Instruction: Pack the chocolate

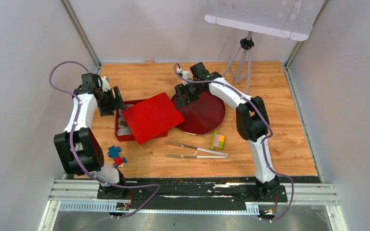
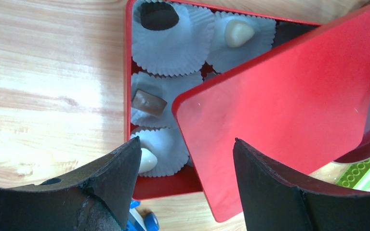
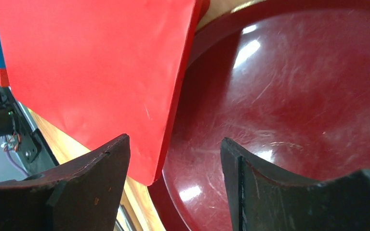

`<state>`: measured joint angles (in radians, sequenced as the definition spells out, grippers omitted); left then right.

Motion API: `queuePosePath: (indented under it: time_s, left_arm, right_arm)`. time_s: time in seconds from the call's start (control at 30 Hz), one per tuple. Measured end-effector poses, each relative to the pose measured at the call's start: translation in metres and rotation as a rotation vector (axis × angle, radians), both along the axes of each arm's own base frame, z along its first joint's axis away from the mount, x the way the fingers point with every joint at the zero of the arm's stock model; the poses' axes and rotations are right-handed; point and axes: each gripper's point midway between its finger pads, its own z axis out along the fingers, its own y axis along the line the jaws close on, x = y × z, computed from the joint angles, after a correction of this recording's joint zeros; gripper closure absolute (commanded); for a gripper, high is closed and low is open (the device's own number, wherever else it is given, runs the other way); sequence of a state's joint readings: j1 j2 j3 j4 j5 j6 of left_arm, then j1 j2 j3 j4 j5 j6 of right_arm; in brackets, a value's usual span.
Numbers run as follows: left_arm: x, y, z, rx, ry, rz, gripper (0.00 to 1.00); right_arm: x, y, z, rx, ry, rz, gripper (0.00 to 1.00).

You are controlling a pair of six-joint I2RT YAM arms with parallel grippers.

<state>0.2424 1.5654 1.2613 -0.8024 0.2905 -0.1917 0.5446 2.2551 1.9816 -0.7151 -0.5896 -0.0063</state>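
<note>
**Lid askew on the box: closing step in hand**

Judged step: closing up. The red lid [image 1: 151,117] lies skewed over the red box [image 2: 127,96]. Its far corner hangs out over the dark round plate [image 3: 289,96] beneath my right gripper [image 3: 173,144]. The box's left column is uncovered below my left gripper [image 2: 187,149].

The chocolate sits in white paper cups [image 2: 168,48] inside the box. Ahead of my left fingertips I see a dark lump [image 2: 159,15], a cream piece [image 2: 238,32] and a brown block [image 2: 149,102]. A pale piece [image 2: 147,160] lies just beside my left finger. Whatever sits under the lid is hidden. The stretch of plate under my right gripper shows no candy.

Next move, as I read it: turn the lid square to the box walls and seat it. That calls for a hold on a lid edge without dragging the box or tipping the cups.

Left gripper: jaws wide apart, holding nothing, hovering over the box's near wall and the lid's near corner.

Right gripper: jaws wide apart, holding nothing. The lid's edge runs below the gap. I cannot tell whether a finger touches it.
</note>
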Motion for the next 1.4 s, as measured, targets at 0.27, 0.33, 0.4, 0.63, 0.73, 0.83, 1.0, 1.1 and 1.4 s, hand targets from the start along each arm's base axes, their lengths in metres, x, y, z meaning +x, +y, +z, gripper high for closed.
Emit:
queuePosePath:
  time_s: [0.27,0.33,0.4,0.63,0.73,0.83,1.0,1.1,1.4]
  left_arm:
    - [-0.023,-0.010,-0.010,-0.031,0.029,-0.012,0.21]
    - [-0.025,-0.011,-0.013,-0.039,0.043,-0.016,0.22]
    - [-0.025,-0.012,-0.016,-0.042,0.050,-0.026,0.22]
    - [-0.009,-0.007,-0.020,-0.036,0.062,-0.053,0.25]
    - [0.002,-0.003,-0.017,-0.021,0.051,-0.068,0.25]
    - [0.014,0.002,-0.015,-0.003,0.035,-0.082,0.25]
    - [0.034,0.009,-0.022,0.016,0.031,-0.106,0.25]
    - [0.043,0.012,-0.028,0.023,0.039,-0.118,0.25]
    - [0.048,0.028,-0.012,0.105,0.022,-0.106,0.17]
  right_arm:
    - [-0.032,0.012,-0.010,0.005,0.083,0.068,0.39]
    - [-0.039,0.017,-0.008,0.019,0.100,0.083,0.42]
    - [-0.045,0.023,-0.006,0.032,0.114,0.095,0.43]
    - [-0.062,0.038,-0.002,0.059,0.156,0.121,0.44]
    - [-0.071,0.046,0.001,0.069,0.171,0.135,0.45]
    - [-0.077,0.053,0.002,0.075,0.176,0.147,0.47]
    - [-0.085,0.064,0.009,0.089,0.173,0.170,0.49]
    - [-0.088,0.070,0.015,0.103,0.164,0.183,0.50]
    - [-0.080,0.066,0.017,0.086,0.126,0.164,0.39]
